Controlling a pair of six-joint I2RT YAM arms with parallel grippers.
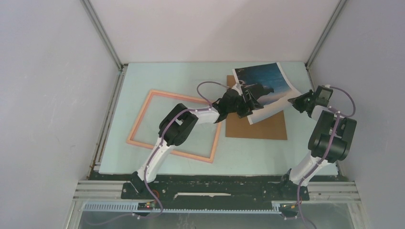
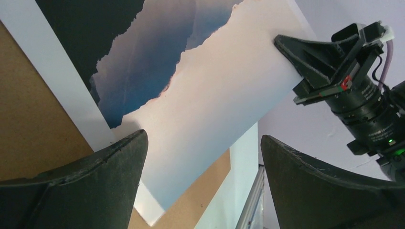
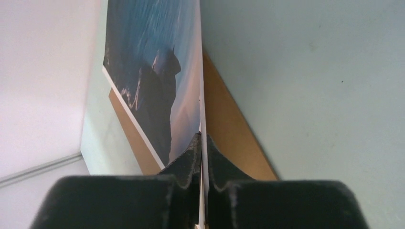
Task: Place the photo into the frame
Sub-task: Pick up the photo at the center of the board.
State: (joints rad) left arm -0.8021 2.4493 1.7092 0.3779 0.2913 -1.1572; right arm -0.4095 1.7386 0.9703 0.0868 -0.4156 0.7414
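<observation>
The photo, a dark blue landscape print with a white border, is lifted and bent above the brown backing board. My right gripper is shut on the photo's right edge; in the right wrist view the paper runs edge-on between the closed fingers. My left gripper is open at the photo's near left part; in the left wrist view the print lies beyond the spread fingers, and nothing is between them. The salmon-pink frame lies flat on the table to the left, empty.
The brown backing board lies flat under the photo, right of the frame. The pale green table is walled in by white panels and metal posts. The right gripper also shows in the left wrist view.
</observation>
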